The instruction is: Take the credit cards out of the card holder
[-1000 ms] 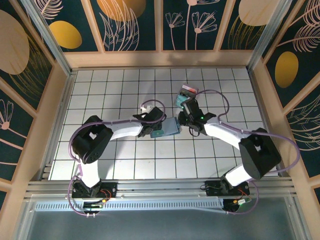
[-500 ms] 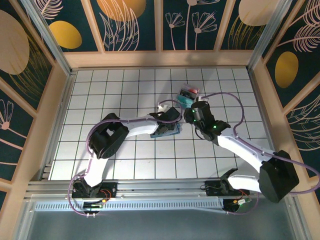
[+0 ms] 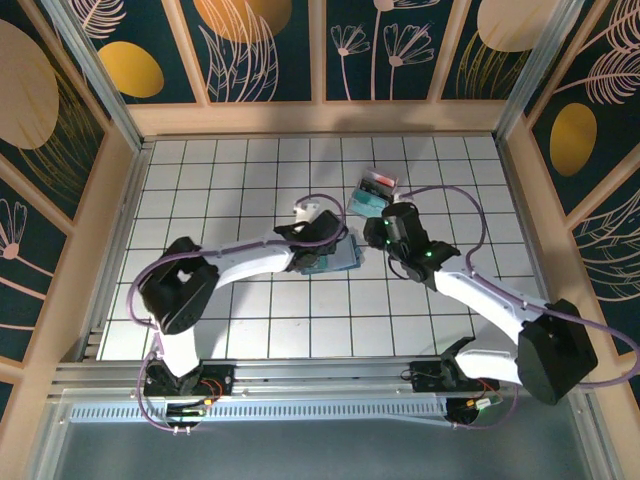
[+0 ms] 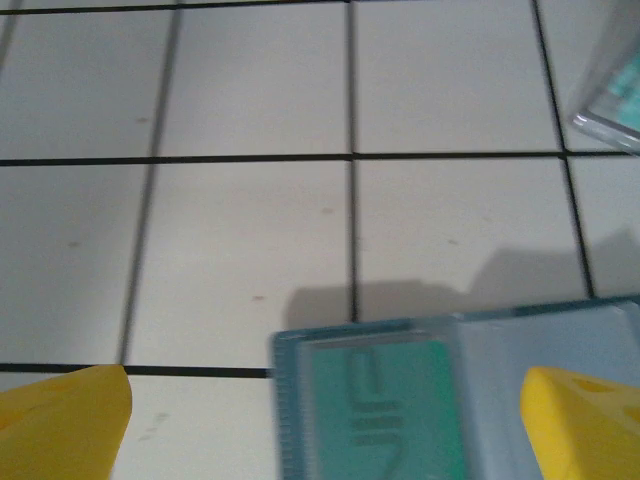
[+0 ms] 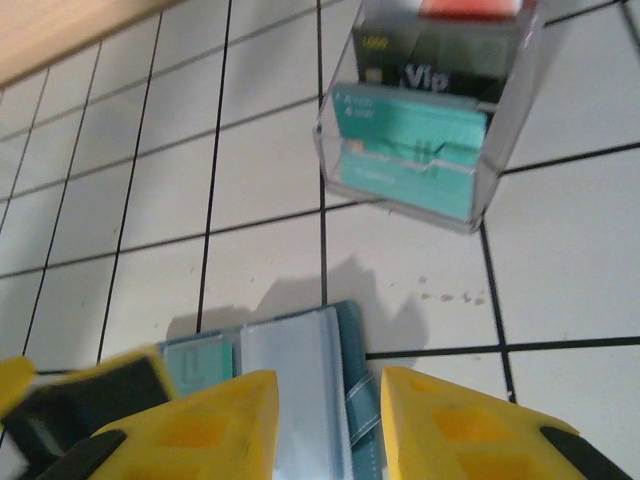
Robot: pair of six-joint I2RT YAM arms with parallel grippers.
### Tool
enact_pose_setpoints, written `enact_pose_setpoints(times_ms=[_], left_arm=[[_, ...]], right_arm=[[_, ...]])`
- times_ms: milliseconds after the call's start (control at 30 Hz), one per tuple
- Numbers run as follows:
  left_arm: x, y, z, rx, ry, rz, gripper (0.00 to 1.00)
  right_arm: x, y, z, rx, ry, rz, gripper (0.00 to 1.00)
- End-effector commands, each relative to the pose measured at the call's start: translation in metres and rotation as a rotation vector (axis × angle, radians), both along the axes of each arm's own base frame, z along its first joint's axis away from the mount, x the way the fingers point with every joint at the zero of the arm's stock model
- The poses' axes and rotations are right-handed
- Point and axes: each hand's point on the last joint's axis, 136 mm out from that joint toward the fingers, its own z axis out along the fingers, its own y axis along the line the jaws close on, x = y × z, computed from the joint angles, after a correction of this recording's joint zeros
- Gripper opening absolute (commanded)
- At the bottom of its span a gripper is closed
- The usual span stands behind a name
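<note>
1. The card holder (image 3: pixel 340 258) lies open and flat on the white gridded desk (image 4: pixel 250 230), near its middle and between the two arms' ends.
2. In the left wrist view the card holder shows a slate-blue panel on the right and, to its left, a pocket with a teal credit card (image 4: pixel 385 410) sitting in it, face up.
3. The left pincer (image 4: pixel 320 425) is released, with its yellow fingers spread wide. One fingertip stands well off the card holder's left edge. The other stands over the slate-blue panel. Nothing is gripped between them.
4. The right pincer (image 5: pixel 325 425) hangs over the card holder's right side. Its yellow fingers stand a narrow way apart, and the holder's stitched edge shows in the gap.
5. Whether the right pincer pinches that edge or only hovers above it, I cannot tell.
6. From the right wrist view the teal credit card shows at the card holder's left end. Beside it are a dark part and a yellow tip of the left pincer.
7. A clear tray (image 5: pixel 398 203) stands on the desk just beyond the card holder, apart from it. It holds teal cards at the front, a dark card marked "Vip" behind them, and a red one at the back.
</note>
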Motion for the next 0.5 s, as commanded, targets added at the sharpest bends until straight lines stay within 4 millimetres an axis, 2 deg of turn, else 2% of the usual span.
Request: enact_pose_setpoints(times_ms=[0,100,300,467], left_arm=[[-0.007,0.041,-0.021,0.029,0.058,0.093,0.99],[-0.013,0.052,-0.032,0.038,0.091,0.095,0.99],[-0.015,0.047,-0.047,0.004,0.133,0.052,0.99],[-0.013,0.047,-0.058,-0.03,0.158,0.054,0.99]], right_arm=[[0.002,0.031,0.003,0.06,0.027,0.107,0.32],[0.0,0.056,-0.009,0.067,0.094,0.191,0.31],[-0.005,0.103,-0.035,0.054,0.207,0.332,0.3],[-0.004,0.119,-0.058,0.047,0.3,0.368,0.26]])
